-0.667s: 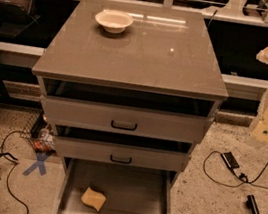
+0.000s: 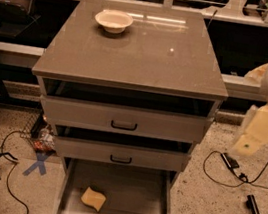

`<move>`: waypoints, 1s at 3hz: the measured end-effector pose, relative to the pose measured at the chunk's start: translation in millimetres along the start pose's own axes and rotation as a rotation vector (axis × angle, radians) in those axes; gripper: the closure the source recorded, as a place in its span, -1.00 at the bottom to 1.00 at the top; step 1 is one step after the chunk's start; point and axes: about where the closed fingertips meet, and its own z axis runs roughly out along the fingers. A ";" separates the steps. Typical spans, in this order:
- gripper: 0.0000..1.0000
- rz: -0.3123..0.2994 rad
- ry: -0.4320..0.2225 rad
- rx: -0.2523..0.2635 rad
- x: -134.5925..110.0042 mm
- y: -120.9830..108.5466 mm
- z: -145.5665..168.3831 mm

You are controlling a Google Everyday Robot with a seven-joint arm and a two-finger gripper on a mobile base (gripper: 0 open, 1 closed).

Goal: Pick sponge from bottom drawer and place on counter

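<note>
Sponge [image 2: 93, 198]: front-left on bottom drawer [image 2: 133, 192] floor. Hand [image 2: 246, 143]: high right of drawer, well apart, open. Approach from front, descend vertically.

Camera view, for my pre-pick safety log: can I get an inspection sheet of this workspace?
Surface: counter glossy, bearing a white bowl near its back left.
Job's things: sponge lies in the bottom drawer, front left; drawer pulled out.
Clutter: blue tape cross on the floor left of the cabinet.
Gripper: gripper hangs right of the cabinet, apart from it, at upper-drawer height.
Cables: black cable loops on the floor at right; more cables at left.
Surroundings: two upper drawers partly open; floor speckled.
</note>
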 end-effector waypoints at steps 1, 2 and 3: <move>-1.00 0.098 -0.120 -0.085 -2.7 22.2 70.6; -1.00 0.169 -0.242 -0.170 -28.0 51.7 149.8; -1.00 0.169 -0.242 -0.170 -28.0 51.7 149.9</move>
